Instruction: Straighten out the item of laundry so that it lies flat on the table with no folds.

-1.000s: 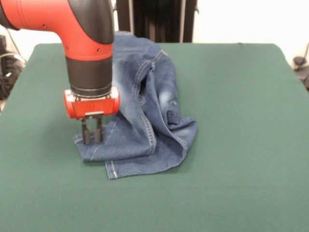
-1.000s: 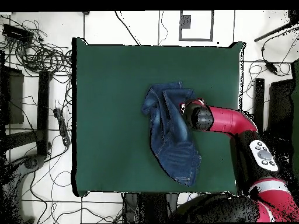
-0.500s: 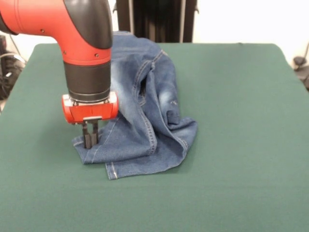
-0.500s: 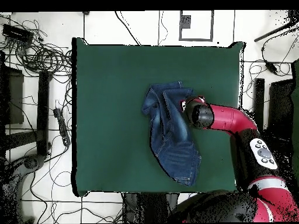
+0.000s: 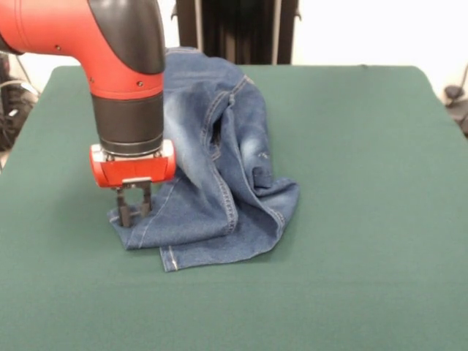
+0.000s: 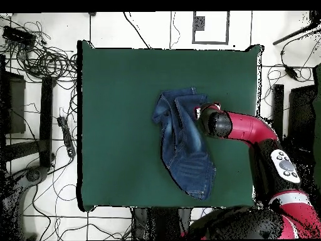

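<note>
Green felt table (image 5: 365,183), front view: crumpled jeans (image 5: 219,175) lie left of centre, running from 12 o'clock toward 7 o'clock, folded over themselves. Gripper (image 5: 134,207), at 9 o'clock of the heap, stands at the hem corner, fingers apart. Overhead view: jeans (image 6: 183,144) sit right of table (image 6: 119,113) centre; arm (image 6: 241,128) enters from 4 o'clock, hiding the gripper.

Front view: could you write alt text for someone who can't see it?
A red and black robot arm lowers its claw onto the left corner of a crumpled pair of blue jeans. The jeans lie bunched and folded on a dark green table.
</note>
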